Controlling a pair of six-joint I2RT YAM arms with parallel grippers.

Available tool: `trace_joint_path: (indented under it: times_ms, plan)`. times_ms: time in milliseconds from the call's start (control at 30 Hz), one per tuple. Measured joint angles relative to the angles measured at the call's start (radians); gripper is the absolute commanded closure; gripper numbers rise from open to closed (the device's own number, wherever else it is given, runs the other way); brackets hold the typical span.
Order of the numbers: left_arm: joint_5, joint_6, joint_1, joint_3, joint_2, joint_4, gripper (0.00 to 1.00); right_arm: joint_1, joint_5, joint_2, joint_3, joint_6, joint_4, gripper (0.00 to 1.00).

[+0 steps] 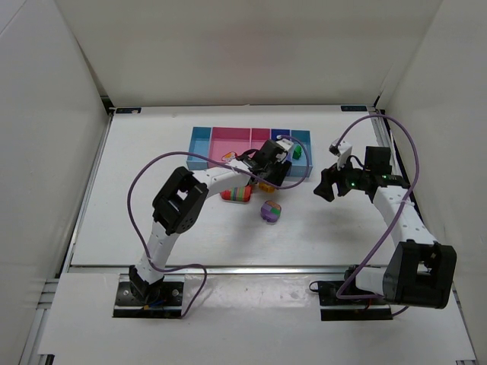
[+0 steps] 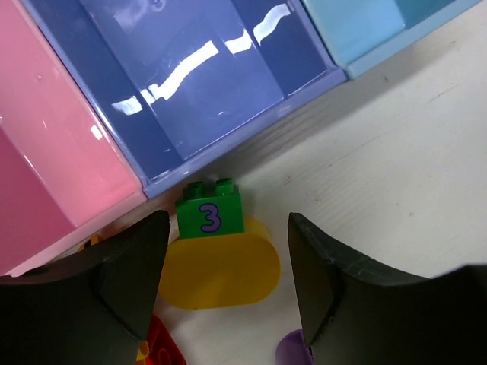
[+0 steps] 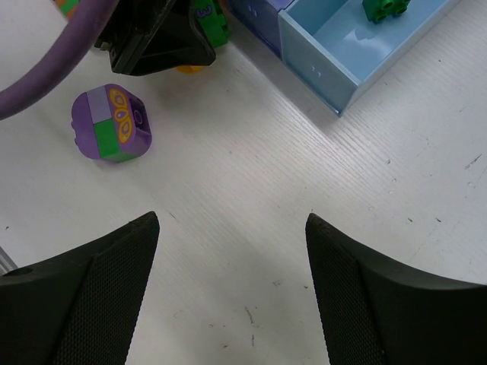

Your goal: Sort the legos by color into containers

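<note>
**Top view:** left hand (image 1: pixel 268 163) is reaching over the near edge of the containers (image 1: pixel 200 148) and hiding whatever is under it. Right hand (image 1: pixel 327 185) is hovering off to the right over the bench (image 1: pixel 152 228). A striped chunk (image 1: pixel 237 195) and a purple chunk (image 1: pixel 271 211) are lying loose on the near side of the row. A green lego (image 1: pixel 297 153) is sitting in the right-end light blue bin (image 1: pixel 303 137).

**Left wrist:** left hand is released, with its fingers (image 2: pixel 114 281) wide and straddling a green brick (image 2: pixel 210 214) marked 3, which is stuck on a yellow piece (image 2: pixel 221 272). No contact is showing on either side. The stack is lying outside the dark blue bin (image 2: pixel 198 84), just beside its near wall. The yellow's long axis is running finger to finger, so I'm reading a plain close as pinching it end-on. The left arm is clearly the nearer one.

**Right wrist:** right hand (image 3: pixel 232 228) is released, with only bench between its fingers. The purple chunk is lying ahead-left, well apart. This view is also showing the binned green lego, which the left wrist isn't. Both wrists are showing the brick between the left fingers.
</note>
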Motion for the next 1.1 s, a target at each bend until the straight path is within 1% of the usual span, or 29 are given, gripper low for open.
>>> trace_joint_path:
  times_ms: [133,233,267,367,500,700,833,1000,1067,1100]
  plan:
    - [-0.003,0.0,0.006,0.0,0.003,0.0,0.27,0.0,-0.002,0.005,0.0,0.0,0.0,0.19]
    - [-0.005,0.0,0.011,0.0,0.003,0.001,0.36,0.0,-0.003,0.011,0.0,0.002,0.0,0.19]
    - [-0.005,0.001,0.013,0.0,0.003,0.001,0.42,0.0,-0.003,0.013,0.0,0.003,0.0,0.19]
    - [-0.005,0.003,0.018,0.0,0.003,0.002,0.52,0.0,-0.005,0.016,0.0,0.005,-0.001,0.19]
    - [-0.002,0.007,0.021,0.0,0.003,0.002,0.53,0.0,-0.006,0.016,0.0,0.005,-0.001,0.19]
    - [0.005,0.01,0.021,0.0,0.003,0.002,0.48,0.0,-0.006,0.016,0.0,0.005,-0.002,0.19]
    - [0.011,0.01,0.021,0.0,0.004,0.001,0.47,0.0,-0.006,0.016,0.0,0.008,-0.002,0.19]
    - [0.013,0.01,0.021,0.0,0.014,0.004,0.49,0.0,-0.006,0.016,0.0,0.007,-0.002,0.19]
    - [0.013,0.01,0.021,0.0,0.019,0.004,0.52,0.0,-0.006,0.016,0.0,0.007,-0.002,0.19]
    - [0.013,0.01,0.021,0.0,0.02,0.004,0.54,0.0,-0.006,0.016,0.0,0.007,-0.002,0.19]
